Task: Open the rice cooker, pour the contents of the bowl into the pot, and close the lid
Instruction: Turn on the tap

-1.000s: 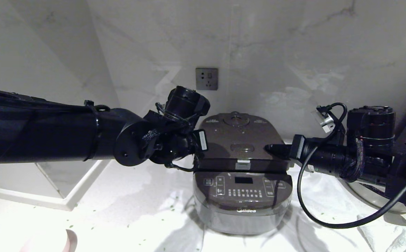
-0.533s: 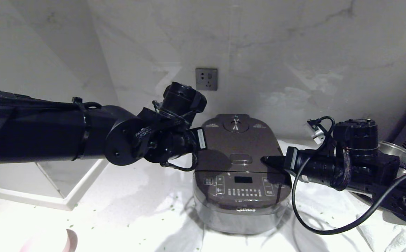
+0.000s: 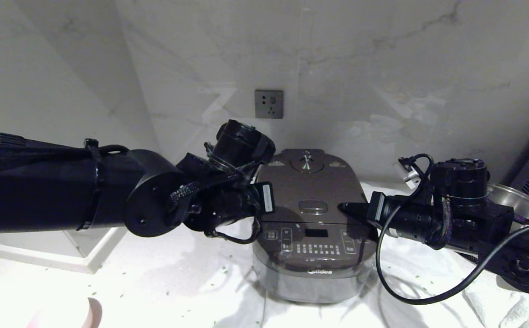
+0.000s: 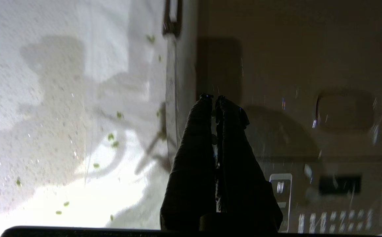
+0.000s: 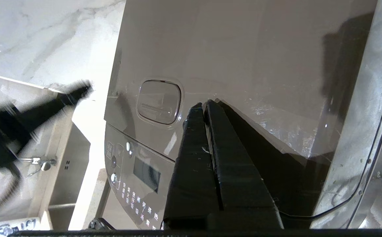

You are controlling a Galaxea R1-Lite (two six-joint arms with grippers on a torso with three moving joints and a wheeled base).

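- Bench (image 3: 164,273): a white marbled surface carrying the rice cooker (image 3: 314,255) at centre, against the back wall below a wall socket (image 3: 269,104). A steel pan (image 3: 512,200) sits at the right, behind the right arm.
- Rice cooker: the lid (image 3: 312,191) lies flat on the body with no gap visible along the front seam. The oval release button (image 3: 313,207) sits just above the control panel. The pot is hidden beneath the lid.
- Left claw (image 4: 213,98): fingers pressed together, holding nothing, over the lid's left edge; contact cannot be told.
- Right claw (image 3: 344,207): fingers pressed together, holding nothing, its tip on or just over the lid's right part, just beside the release button.
- Bowl (image 3: 89,314): only a pink edge shows at the near left of the bench, well apart from the cooker.
- Contents of the bowl: not visible inside it; green bits (image 4: 112,136) lie scattered on the bench.
- Step in hand, judged: closing the lid, at or near completion.
- Next move, judged: confirm that the latch has caught, then lift both claws clear without touching the release button.
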